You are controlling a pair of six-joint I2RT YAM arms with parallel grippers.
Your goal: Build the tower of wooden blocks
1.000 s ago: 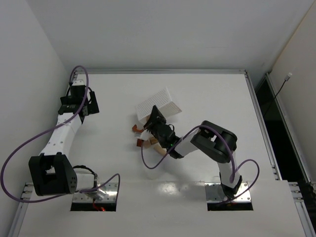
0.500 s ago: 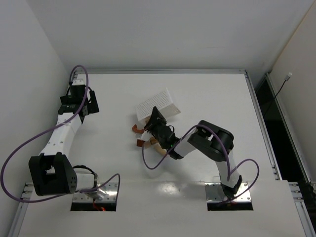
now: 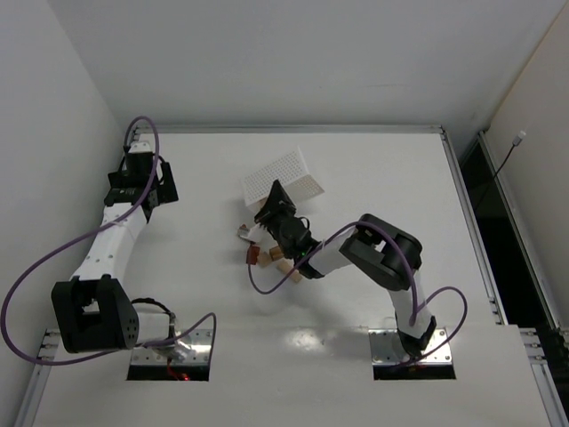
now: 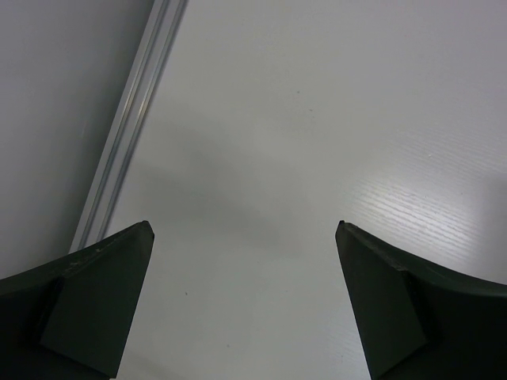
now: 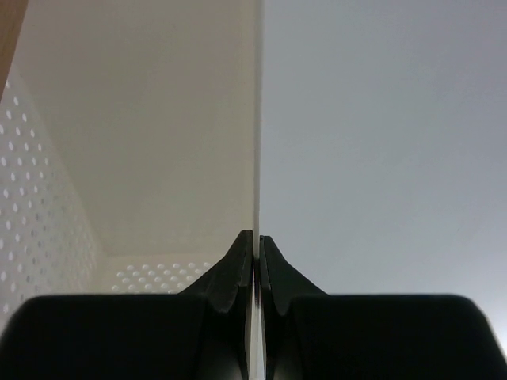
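The right gripper (image 5: 255,237) is closed on the thin upright wall of the white perforated box (image 5: 158,119), with the wall pinched edge-on between its fingertips. Behind those fingertips, on the side towards the arm bases and beside its wrist, lie the wood blocks (image 3: 283,265), pale tan with a reddish-orange piece (image 3: 252,256) at their left. They look scattered rather than stacked, though the overhead view is too small to be sure. The left gripper (image 4: 244,229) hangs wide apart over the bare table (image 4: 317,119), well left of the blocks. An aluminium rail (image 4: 131,134) runs past its left finger.
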